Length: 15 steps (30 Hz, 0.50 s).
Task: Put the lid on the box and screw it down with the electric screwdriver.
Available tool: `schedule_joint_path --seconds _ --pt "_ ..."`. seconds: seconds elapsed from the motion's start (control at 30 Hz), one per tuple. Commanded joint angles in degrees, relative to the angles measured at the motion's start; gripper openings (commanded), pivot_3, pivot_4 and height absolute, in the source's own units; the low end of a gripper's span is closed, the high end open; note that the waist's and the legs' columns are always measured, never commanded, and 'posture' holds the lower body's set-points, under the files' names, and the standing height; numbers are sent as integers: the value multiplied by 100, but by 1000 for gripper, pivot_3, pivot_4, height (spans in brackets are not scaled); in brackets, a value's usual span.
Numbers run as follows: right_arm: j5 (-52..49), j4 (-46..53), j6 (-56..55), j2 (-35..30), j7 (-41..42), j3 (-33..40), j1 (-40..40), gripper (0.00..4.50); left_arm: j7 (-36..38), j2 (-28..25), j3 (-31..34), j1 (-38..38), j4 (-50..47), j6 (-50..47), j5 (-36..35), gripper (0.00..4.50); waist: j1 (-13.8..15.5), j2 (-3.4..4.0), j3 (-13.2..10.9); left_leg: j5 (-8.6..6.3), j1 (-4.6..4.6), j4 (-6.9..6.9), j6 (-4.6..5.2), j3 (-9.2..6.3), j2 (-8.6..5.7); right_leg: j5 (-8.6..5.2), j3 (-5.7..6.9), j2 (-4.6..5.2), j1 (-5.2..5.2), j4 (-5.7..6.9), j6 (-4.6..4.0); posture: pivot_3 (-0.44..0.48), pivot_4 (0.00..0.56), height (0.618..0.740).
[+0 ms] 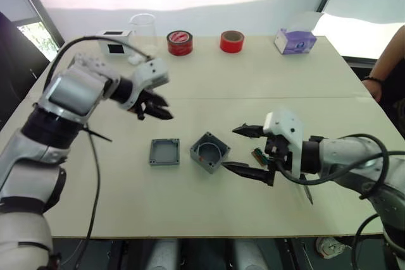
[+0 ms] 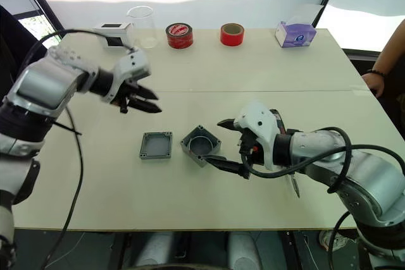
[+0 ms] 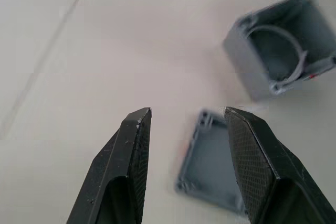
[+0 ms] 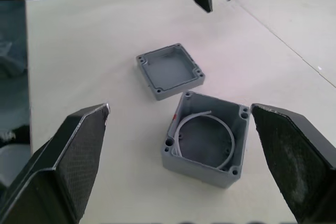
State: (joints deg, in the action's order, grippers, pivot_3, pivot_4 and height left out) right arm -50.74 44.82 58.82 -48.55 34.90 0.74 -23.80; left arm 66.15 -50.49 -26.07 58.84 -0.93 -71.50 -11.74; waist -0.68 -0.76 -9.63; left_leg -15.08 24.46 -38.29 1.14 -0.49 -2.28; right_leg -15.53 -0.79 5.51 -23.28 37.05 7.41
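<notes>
1. Pale beige table (image 1: 209, 216) carries everything; along its far edge stand a white box with a black window (image 1: 116, 39), a clear beaker (image 1: 144, 30), two red tape rolls (image 1: 180, 43) (image 1: 231, 41) and a purple tissue box (image 1: 295, 40).
2. Near the middle of the table the box (image 1: 209, 152) sits open side up, turned at an angle, with a white ring inside.
3. Just beside it, toward the left edge, the lid (image 1: 164, 152) lies flat with its rimmed side up, apart from the box.
4. Left gripper (image 1: 155, 109) hovers above the table beyond the lid, fingers parted and holding nothing.
5. Right gripper (image 1: 245, 150) is spread wide just beside the box on its right-edge side, one finger on either side of the approach, grasping nothing.
6. A small green-brown bit holder (image 1: 259, 155) lies behind the right gripper.
7. At the right edge a person's hand (image 1: 372, 86) rests.
</notes>
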Motion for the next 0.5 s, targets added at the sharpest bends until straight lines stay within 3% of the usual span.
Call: schedule_joint_path --seconds 0.03,0.23,0.5 --pt "158 44 -131 -9 160 -321 -209 4500 -911 56 361 -234 -581 -1826 -35 2214 12 0 0 0 0 -2 0 0 -1 0 0 1 0 2 0 0 150 740" --pt "1026 -251 -809 -80 505 -910 168 4500 -2336 334 1230 -822 -258 -2100 -1628 2214 24 -4 0 2 0 -6 -3 -1 -3 0 -2 6 -3 6 0 0 150 740" --pt "1218 -174 -1008 126 458 -863 489 4500 -4766 341 1231 -869 372 -2100 -3865 2214 22 -5 0 13 -1 -4 -24 -1 -6 1 -14 13 -14 6 -2 0 150 740"
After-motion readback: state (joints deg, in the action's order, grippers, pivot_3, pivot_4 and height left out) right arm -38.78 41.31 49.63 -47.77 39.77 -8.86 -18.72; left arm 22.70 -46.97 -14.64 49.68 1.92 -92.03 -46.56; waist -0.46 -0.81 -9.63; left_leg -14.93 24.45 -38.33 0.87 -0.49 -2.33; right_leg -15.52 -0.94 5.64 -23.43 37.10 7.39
